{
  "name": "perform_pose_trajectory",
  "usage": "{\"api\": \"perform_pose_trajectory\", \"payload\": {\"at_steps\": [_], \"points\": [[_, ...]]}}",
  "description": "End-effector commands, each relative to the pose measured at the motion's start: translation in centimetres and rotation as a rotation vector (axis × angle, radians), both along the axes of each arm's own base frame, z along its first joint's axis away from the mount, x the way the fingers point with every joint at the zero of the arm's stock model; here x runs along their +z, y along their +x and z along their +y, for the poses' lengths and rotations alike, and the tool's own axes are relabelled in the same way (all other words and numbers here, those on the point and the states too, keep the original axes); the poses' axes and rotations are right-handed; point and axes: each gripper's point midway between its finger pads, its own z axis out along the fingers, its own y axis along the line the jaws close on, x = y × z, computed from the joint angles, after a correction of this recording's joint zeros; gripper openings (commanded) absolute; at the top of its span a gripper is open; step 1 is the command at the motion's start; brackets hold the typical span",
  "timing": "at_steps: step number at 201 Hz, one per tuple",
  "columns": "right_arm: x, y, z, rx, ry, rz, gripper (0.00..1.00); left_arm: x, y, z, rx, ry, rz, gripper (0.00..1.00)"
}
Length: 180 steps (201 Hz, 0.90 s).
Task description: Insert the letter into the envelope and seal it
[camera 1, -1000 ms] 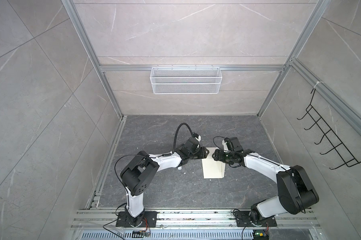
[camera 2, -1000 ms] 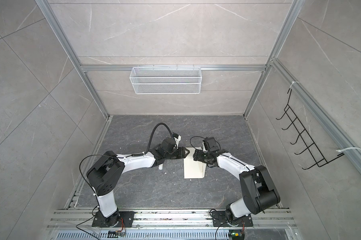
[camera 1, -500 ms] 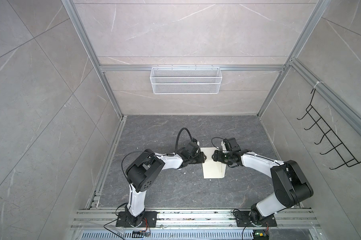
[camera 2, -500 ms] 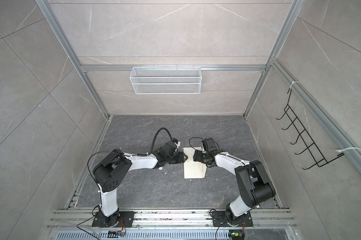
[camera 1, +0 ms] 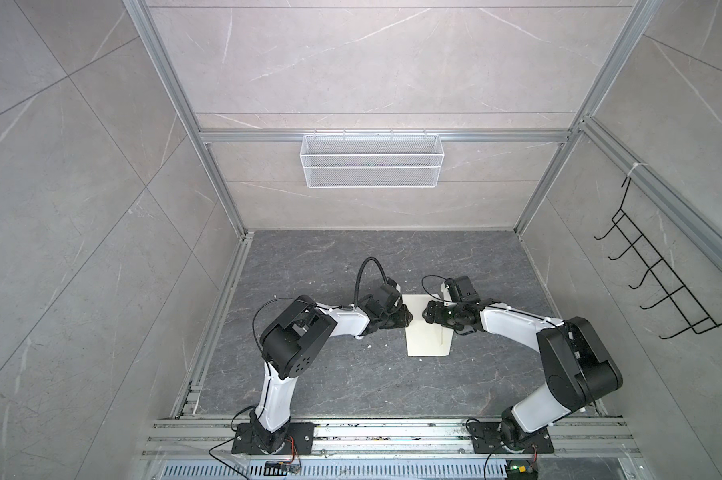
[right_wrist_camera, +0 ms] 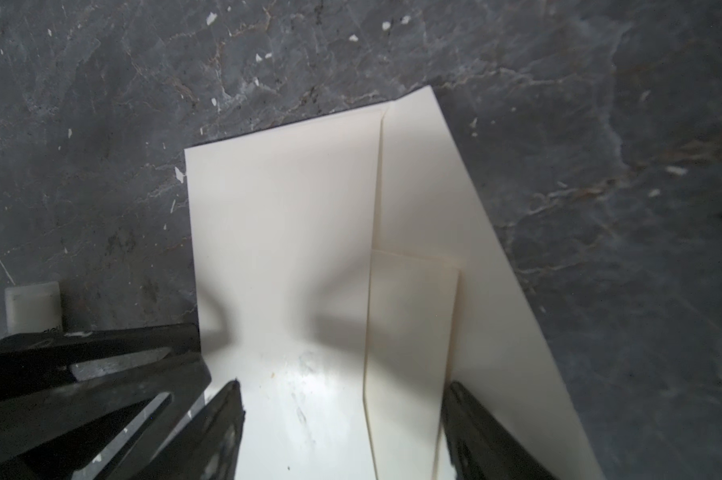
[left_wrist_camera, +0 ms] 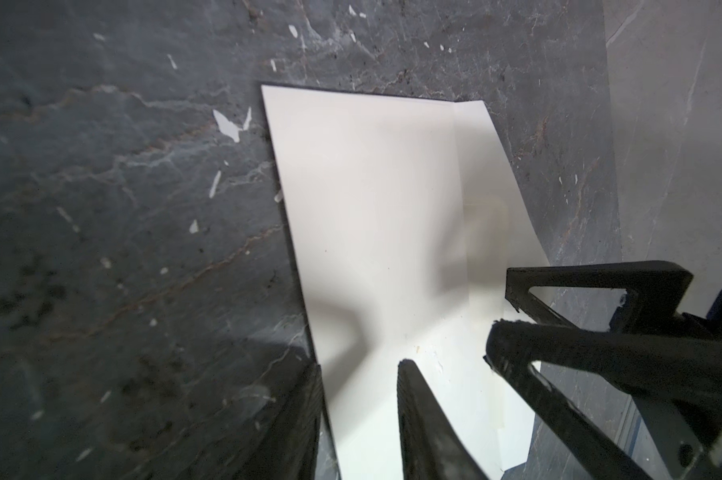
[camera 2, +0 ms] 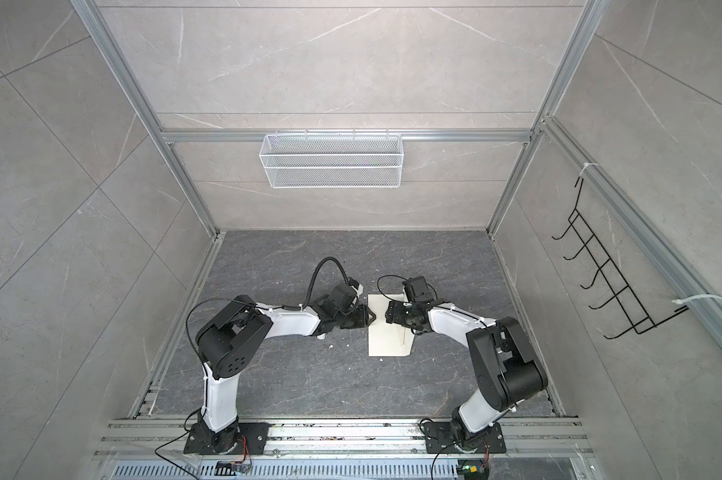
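The cream-white envelope (camera 1: 426, 341) (camera 2: 386, 341) lies flat on the dark floor between both arms, its flap (right_wrist_camera: 455, 199) folded open. A pale cream sheet (right_wrist_camera: 413, 332), apparently the letter's back, juts from the envelope's mouth over the flap. My left gripper (left_wrist_camera: 361, 365) (camera 1: 407, 323) sits low at the envelope's left edge, open by a narrow gap. One of its fingers (left_wrist_camera: 305, 415) is over the floor and the other is above the paper. My right gripper (right_wrist_camera: 347, 399) (camera 1: 426, 321) stands open wide over the envelope's far part, straddling the jutting sheet.
A small white tube (right_wrist_camera: 33, 305) stands on the floor beside the left arm. White paper scraps (left_wrist_camera: 226, 124) dot the slate floor. A wire basket (camera 1: 371, 160) hangs on the back wall and a black hook rack (camera 1: 658, 286) on the right wall.
The left gripper has dropped lower to the envelope's left edge and its jaws have narrowed. The right gripper has barely shifted and stays wide.
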Motion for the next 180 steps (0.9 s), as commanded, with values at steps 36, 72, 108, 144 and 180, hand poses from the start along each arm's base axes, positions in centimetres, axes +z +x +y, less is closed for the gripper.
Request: {"api": "perform_pose_trajectory", "payload": {"at_steps": [36,72,108,144,180], "points": [[-1.0,0.0,0.8,0.009,0.036,0.03,0.76,-0.2,0.5,-0.8,-0.01,-0.015,0.007,0.31],[-0.9,0.3,1.2,0.018,0.06,0.025,0.76,-0.4,0.5,-0.9,-0.014,-0.013,0.007,0.31],[-1.1,0.4,1.9,0.031,0.092,0.029,0.75,-0.5,0.5,-1.0,-0.018,-0.016,0.014,0.31],[-1.4,0.3,2.2,0.027,0.117,0.042,0.74,-0.6,0.5,-1.0,-0.016,-0.017,0.016,0.3],[-1.5,0.2,2.6,0.025,0.141,0.048,0.74,-0.7,0.4,-1.0,-0.013,-0.02,0.021,0.3]]}}
